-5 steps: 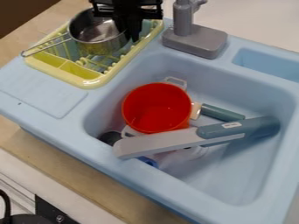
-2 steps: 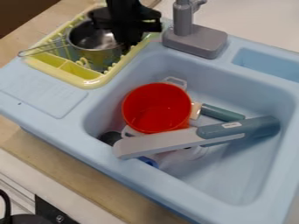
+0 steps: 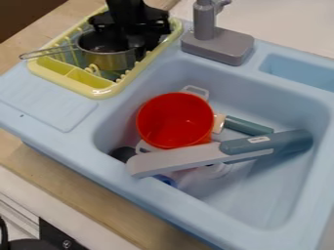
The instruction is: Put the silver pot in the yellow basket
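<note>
Now silver pot (image 3: 110, 60) sits lower in yellow basket (image 3: 98, 92), far left, gripper (image 3: 135, 44) down at pot's right side. Gripper's opening and hold: cannot tell. Placement looks nearly done; release probably remains.
</note>
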Robot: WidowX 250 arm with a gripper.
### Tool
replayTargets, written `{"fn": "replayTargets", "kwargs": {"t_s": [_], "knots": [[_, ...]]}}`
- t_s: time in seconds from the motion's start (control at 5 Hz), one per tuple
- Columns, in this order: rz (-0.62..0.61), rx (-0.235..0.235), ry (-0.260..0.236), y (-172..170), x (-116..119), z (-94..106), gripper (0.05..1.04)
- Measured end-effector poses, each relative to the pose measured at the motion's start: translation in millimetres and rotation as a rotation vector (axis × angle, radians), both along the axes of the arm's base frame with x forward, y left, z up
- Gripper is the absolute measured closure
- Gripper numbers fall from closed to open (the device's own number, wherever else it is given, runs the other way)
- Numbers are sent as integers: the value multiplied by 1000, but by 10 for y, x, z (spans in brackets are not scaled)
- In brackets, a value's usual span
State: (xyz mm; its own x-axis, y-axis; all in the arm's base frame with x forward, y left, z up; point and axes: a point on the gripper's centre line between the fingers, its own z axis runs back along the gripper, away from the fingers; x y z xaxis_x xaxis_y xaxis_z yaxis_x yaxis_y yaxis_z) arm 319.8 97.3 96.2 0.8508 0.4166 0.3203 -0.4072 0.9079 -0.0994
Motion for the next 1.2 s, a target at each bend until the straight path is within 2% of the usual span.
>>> {"fn": "replayTargets", "kwargs": {"t_s": [0.2,0.6,0.8,1.0,1.2], "knots": [[-6,32,-25,23,-10,111,91],[-108,126,-43,-58,-185,424,88],[-145,146,-30,-122,-319,511,88],[-213,161,9,-252,-527,494,88],[-321,149,55,-336,-635,486,88]]}}
